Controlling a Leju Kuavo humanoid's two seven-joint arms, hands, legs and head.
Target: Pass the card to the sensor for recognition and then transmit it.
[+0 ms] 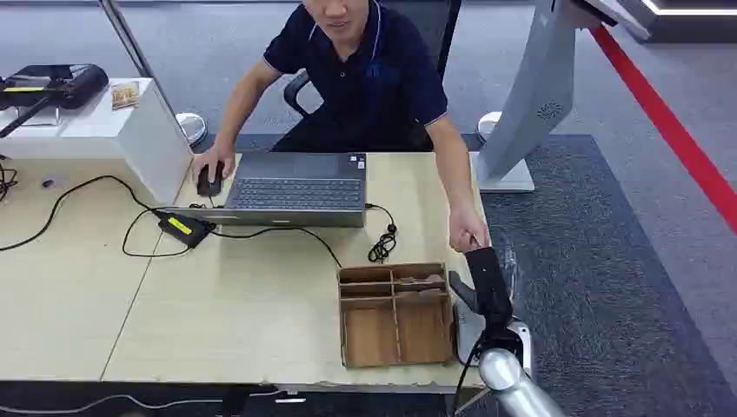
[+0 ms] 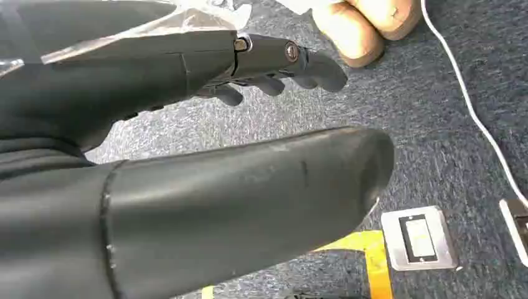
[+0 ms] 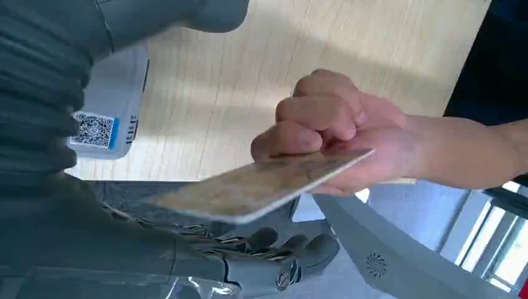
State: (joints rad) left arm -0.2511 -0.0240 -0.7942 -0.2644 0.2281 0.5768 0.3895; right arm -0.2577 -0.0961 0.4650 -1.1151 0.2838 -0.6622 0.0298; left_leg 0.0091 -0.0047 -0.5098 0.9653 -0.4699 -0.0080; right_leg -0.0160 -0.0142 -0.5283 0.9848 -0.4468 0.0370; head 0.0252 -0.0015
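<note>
Handover step, as I judge it: the card (image 3: 261,184) lies over my right hand (image 1: 487,282) at the surface (image 1: 243,313) edge, a person's hand (image 3: 336,134) pinching its far end. My fingers (image 3: 274,249) do not grip it. Next move calls for closing my right hand on it as the person hands it over. The sensor (image 3: 106,106) carries a QR label; text unreadable. The left hand is open and empty.
</note>
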